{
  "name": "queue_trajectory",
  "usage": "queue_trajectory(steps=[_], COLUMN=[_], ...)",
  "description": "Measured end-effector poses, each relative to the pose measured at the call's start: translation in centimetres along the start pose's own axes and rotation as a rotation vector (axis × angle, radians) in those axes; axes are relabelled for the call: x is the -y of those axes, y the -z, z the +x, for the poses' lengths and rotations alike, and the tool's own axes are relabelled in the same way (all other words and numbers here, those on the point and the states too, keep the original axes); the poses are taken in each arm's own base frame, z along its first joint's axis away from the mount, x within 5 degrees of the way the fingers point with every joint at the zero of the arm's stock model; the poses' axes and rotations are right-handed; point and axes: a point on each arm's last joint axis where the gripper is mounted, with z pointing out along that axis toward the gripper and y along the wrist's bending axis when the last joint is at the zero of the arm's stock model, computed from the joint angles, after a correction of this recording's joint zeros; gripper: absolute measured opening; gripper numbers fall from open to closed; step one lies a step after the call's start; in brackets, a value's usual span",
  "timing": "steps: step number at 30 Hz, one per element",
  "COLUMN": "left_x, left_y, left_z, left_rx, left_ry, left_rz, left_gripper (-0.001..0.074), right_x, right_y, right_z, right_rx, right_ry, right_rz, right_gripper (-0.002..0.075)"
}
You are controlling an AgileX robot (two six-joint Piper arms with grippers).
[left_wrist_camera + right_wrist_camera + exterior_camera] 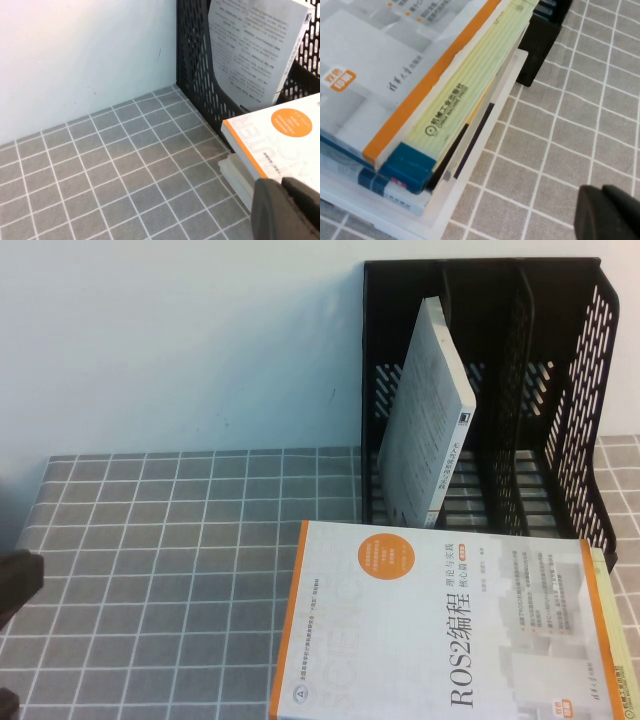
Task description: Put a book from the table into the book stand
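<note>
The thick paperback book (432,415) leans propped inside the tall black perforated plastic book stand (560,400), upper right; left end effector (15,585) far left, right end effector (607,212) beside the stack, grips untellable.

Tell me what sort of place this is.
Probably a lab tabletop set up as a desk: a grid-patterned table, a black book stand holding a leaning book, and a stack topped by a ROS2 book.

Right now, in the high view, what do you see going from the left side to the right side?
Left gripper at the table's left edge → bare grid cloth → grey book leaning in the book stand's left compartment → two unfilled compartments. Right gripper isn't in this view.
</note>
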Motion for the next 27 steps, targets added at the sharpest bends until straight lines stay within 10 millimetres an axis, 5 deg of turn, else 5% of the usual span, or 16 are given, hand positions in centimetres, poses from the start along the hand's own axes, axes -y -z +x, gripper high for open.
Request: queue_trajectory(steps=[7,15,27], left_x=[-0.7,-0.9,-1.3], left_y=[1.0,3.5,-1.7], left_z=[1.2,7.7,19.5], left_rx=[0.020,0.203,0.059], left_ry=[-0.047,0.007,0.224], left_rz=[-0.096,-0.323,-0.327], left_gripper=[-0.0001,-0.0001,-0.0002], right_x=[0.0,-0.1,-0.1], right_y=[0.0,0.0,0.1], right_z=[0.0,0.0,0.0], right_rx=[0.001,0.003,0.011], right_ry=[-0.006,-0.014,-0.018], right_rz=[-0.004,-0.011,-0.012], right_gripper=[-0.0003,-0.0003,-0.0003])
